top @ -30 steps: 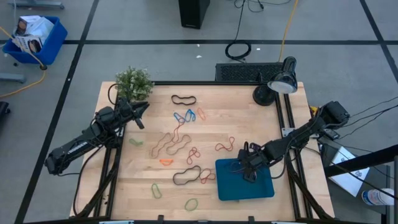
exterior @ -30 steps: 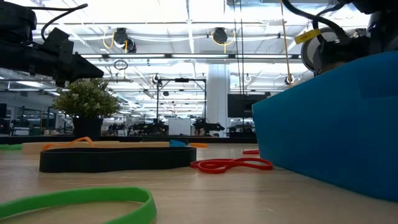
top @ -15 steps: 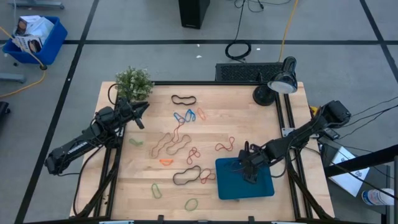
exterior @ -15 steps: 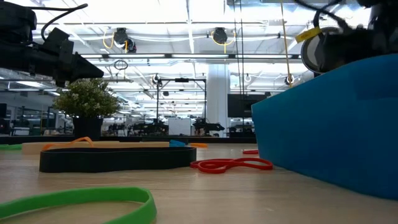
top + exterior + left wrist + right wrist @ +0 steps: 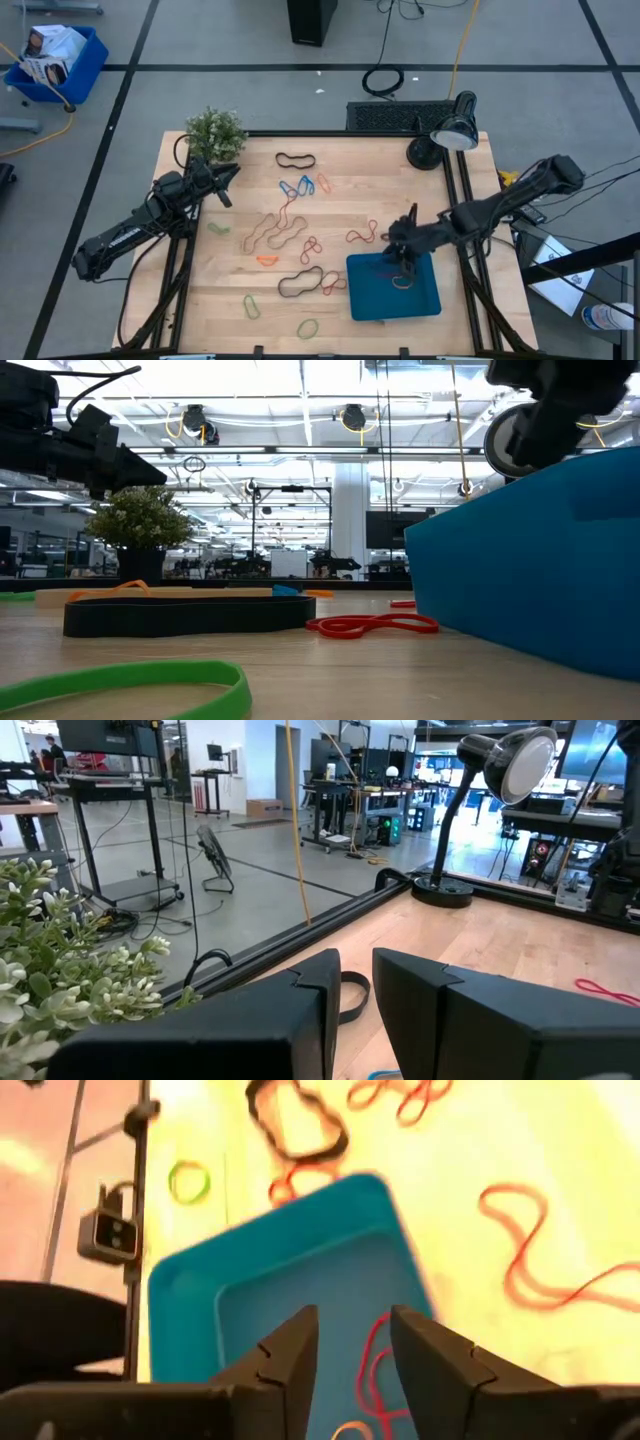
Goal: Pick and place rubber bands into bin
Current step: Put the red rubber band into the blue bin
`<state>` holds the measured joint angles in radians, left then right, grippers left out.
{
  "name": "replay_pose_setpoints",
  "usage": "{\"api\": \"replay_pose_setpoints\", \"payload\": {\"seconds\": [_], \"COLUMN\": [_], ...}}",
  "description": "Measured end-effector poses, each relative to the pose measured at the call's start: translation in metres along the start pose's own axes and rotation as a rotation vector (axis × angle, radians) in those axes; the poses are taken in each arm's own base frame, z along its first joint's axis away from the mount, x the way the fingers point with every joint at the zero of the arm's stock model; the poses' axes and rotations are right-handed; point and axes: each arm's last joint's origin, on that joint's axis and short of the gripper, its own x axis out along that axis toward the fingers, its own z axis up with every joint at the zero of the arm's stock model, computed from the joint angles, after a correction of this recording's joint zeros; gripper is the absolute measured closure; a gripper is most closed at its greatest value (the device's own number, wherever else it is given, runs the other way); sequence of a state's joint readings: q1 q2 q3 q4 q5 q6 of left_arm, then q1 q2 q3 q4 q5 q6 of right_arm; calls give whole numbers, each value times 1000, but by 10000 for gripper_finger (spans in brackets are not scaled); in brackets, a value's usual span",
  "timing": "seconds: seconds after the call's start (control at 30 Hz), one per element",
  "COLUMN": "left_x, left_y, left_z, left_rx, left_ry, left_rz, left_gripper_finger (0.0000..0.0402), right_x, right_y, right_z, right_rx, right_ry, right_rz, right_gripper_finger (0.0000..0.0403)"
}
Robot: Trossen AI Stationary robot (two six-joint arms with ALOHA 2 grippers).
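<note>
The bin (image 5: 372,298) lies on the table (image 5: 340,200) toward its front right corner, with rubber bands inside it (image 5: 372,1370). More rubber bands (image 5: 290,228) are scattered over the table's middle and front, left of the bin. A plant (image 5: 215,133) stands at the back left corner, a desk lamp (image 5: 440,140) at the back right. The right gripper (image 5: 400,238) hangs over the bin's back edge; the left gripper (image 5: 225,180) hovers just before the plant.

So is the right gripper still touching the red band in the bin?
Apart. The right wrist view shows the right gripper open above the bin, with the red rubber band lying loose on the bin floor between the fingers.
</note>
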<state>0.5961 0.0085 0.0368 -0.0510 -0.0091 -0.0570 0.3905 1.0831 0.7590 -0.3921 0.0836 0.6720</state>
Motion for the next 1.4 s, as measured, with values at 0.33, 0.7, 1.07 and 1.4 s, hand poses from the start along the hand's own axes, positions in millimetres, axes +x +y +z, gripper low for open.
{"api": "replay_pose_setpoints", "payload": {"seconds": [0.33, 0.7, 1.07, 1.4], "left_x": [0, 0, 0, 0], "left_y": [0, 0, 0, 0], "left_z": [0, 0, 0, 0], "left_rx": [-6, -1, 0, 1], "left_ry": [0, -1, -2, -2], "left_rz": [-7, -7, -7, -7], "left_gripper_finger": [330, 330, 330, 330], "right_x": [2, 23, 59, 76], "right_y": [-26, -60, -85, -96], "right_z": [37, 64, 58, 42], "right_rx": [-106, -48, -164, -292], "right_ry": [-53, 204, 323, 345], "right_rz": [-123, -350, -387, -365], "right_gripper_finger": [278, 277, 281, 284]}}
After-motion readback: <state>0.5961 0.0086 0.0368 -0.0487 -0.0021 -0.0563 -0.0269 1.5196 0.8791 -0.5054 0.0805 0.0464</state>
